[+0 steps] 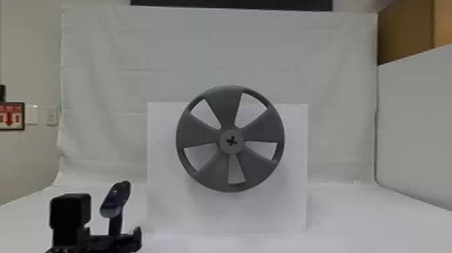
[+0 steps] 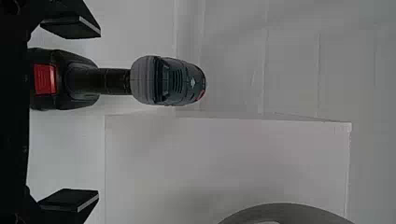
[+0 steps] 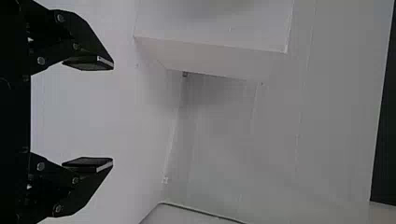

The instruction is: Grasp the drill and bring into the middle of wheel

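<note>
Evidently, the black-and-grey upright drill is not yet grasped, seen at eight o'clock from the grey five-spoked wheel; left flat black fingers and right fingers are parted; grasping and centring remain.

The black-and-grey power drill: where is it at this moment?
In the head view, the drill is at lower left, left of the grey five-spoked wheel; in the left wrist view, its base appears within the open left gripper.
</note>
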Controlling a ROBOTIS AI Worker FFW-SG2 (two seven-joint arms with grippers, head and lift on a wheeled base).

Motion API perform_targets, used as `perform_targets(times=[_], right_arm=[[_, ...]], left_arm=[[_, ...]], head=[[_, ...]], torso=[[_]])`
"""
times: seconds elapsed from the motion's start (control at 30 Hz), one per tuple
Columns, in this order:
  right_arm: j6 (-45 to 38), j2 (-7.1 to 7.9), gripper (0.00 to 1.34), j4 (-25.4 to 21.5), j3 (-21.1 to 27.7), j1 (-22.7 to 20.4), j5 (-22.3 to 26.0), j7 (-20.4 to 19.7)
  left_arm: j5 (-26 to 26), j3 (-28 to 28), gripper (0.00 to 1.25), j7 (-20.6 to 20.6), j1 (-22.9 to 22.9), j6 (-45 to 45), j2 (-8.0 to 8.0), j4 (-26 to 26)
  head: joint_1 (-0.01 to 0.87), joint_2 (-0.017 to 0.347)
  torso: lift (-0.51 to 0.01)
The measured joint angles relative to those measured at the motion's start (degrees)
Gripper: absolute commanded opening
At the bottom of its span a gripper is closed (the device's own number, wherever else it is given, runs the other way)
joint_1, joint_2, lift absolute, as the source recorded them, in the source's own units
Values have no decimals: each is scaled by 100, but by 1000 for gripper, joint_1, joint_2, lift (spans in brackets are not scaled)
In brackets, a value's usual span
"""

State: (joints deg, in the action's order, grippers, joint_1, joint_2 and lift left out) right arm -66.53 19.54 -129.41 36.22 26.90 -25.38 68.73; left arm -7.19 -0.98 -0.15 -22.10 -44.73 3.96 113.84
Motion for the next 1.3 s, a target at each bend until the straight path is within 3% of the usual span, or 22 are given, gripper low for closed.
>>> perform_targets(times=[0.23,1.3], right_arm=[[0,10,813,3,-11,8,-2,0],[0,41,813,38,-83,-2,-2,0]], left_arm=[[21,159,1170,265,-125,273,-19,-334],[434,463,1140,699,-735,1139,-52,-1701]], head=[[0,0],[0,0]], torso=[[-406],[-406]])
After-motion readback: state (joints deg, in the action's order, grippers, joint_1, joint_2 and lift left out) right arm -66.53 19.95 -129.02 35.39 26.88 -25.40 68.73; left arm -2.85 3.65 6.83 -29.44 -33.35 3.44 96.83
